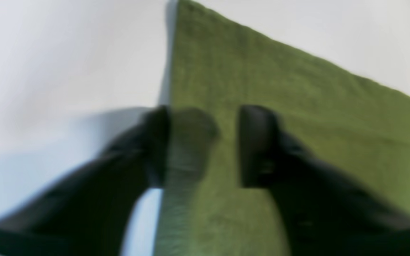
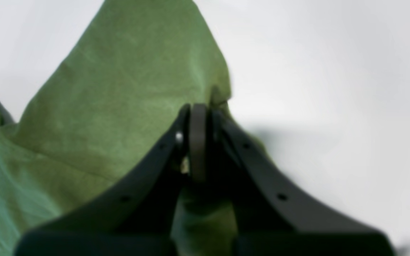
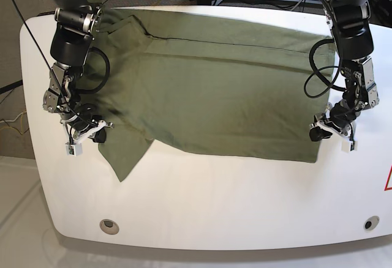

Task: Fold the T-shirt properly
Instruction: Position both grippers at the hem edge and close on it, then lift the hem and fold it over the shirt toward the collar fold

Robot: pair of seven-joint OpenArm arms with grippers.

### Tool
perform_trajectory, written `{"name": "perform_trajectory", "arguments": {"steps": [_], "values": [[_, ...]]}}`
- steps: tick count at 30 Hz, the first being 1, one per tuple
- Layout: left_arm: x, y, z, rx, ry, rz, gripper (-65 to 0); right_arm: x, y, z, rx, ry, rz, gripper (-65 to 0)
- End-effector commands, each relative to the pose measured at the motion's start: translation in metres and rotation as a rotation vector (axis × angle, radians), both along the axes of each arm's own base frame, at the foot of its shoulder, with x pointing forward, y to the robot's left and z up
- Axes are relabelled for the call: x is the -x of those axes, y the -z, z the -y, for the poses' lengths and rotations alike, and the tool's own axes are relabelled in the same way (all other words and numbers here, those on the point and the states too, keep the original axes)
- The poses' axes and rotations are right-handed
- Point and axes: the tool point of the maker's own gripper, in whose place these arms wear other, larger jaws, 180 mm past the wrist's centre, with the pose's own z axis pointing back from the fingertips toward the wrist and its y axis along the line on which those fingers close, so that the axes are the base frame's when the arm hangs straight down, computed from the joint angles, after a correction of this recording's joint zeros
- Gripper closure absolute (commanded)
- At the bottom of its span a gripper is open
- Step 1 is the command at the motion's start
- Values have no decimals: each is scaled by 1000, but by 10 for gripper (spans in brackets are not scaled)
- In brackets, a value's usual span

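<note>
White table (image 3: 202, 219) fills most of the base view, rounded corners, cables and dark floor behind it. Spread across the far half is the T-shirt (image 3: 220, 90), olive, lying mostly flat with one long fold line running across it and a loose pointed flap hanging toward the near edge on that view's left. Looks like it's laid out wide so each arm can take one side at once.

Right gripper (image 2: 198, 117) is clamped on the shirt's edge, jaws pinched together with cloth bunched between them, and the fabric tents up from there, so I'd guess it's set to lift that side.

Left gripper (image 1: 205, 142) isn't there yet: its jaws sit apart, straddling the shirt's straight edge, one over bare table, one over cloth. Nothing is gripped. The blur makes it hard to say if the tips touch the fabric.
</note>
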Motion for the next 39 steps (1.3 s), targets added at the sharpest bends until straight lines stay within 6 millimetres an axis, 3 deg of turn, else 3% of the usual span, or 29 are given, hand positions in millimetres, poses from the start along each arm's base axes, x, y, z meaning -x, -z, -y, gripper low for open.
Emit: {"name": "perform_trajectory", "arguments": {"steps": [1, 5, 13, 19, 28, 29, 35, 37, 39], "values": [[-8, -12, -5, -9, -1, 31, -108, -11, -15, 6, 18, -1, 35, 0], [-7, -10, -5, -8, -4, 27, -39, -11, -16, 7, 20, 0, 37, 0], [-7, -11, -3, -7, 8, 20, -75, -10, -15, 6, 23, -3, 35, 0], [-9, -14, -4, -11, 6, 38, 0, -10, -14, 5, 19, -2, 34, 0], [-11, -15, -7, -13, -9, 49, 0, -8, -13, 5, 21, -5, 30, 0], [-10, -15, -9, -16, -16, 47, -18, -7, -12, 4, 22, -7, 26, 0], [-10, -14, -12, -24, -32, 43, -288, -4, -8, 2, 19, -13, 14, 0], [-10, -13, -11, -22, -32, 42, -337, -3, -8, 2, 19, -16, 13, 0], [-11, -14, -12, -22, -32, 43, -317, -4, -9, 1, 20, -21, 17, 0]]}}
